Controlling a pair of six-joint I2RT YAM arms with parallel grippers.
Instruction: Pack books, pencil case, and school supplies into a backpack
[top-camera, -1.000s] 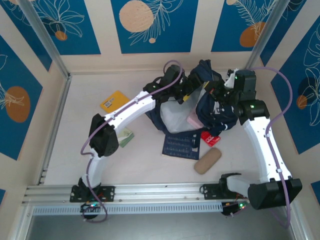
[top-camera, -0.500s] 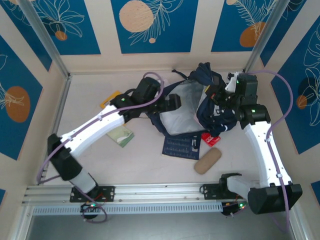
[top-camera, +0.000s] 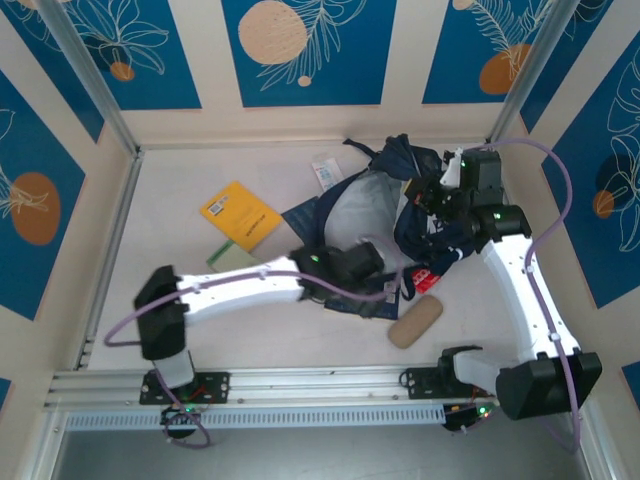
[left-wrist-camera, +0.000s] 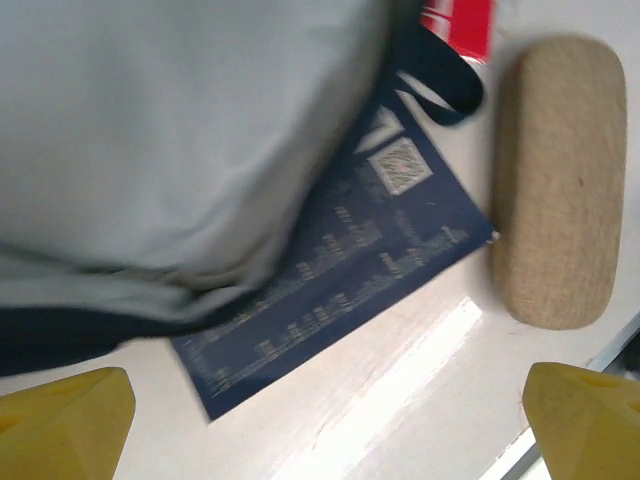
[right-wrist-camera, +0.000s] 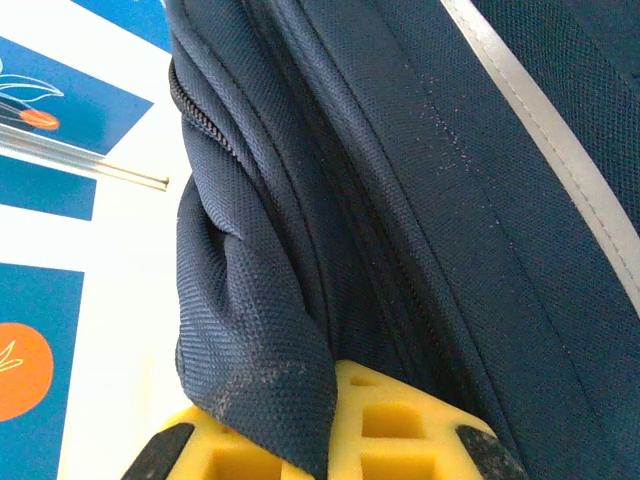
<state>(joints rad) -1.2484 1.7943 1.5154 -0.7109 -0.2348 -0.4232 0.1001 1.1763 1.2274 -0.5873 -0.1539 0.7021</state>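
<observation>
Backpack, large, dark navy striped fabric (top-camera: 425, 215), lies slumped toward the far right corner of the worktop (top-camera: 150, 230), with its grey lining exposed. Right fingers (right-wrist-camera: 395, 435) are closed, pinching a fold of its fabric. Left fingers (left-wrist-camera: 62, 422) stand wide apart, holding nothing, over a thin navy book (left-wrist-camera: 350, 260) partly tucked under the lining. Yellow-orange book (top-camera: 240, 213) lies well apart, toward the left edge. Tan oblong case (left-wrist-camera: 555, 180) lies just beside the navy book, toward the near edge.

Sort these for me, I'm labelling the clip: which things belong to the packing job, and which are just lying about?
Job: backpack, yellow book, navy book, tan pencil case, red packet, green packet, white packet.
Just there: metal rail, blue wall panels.
</observation>
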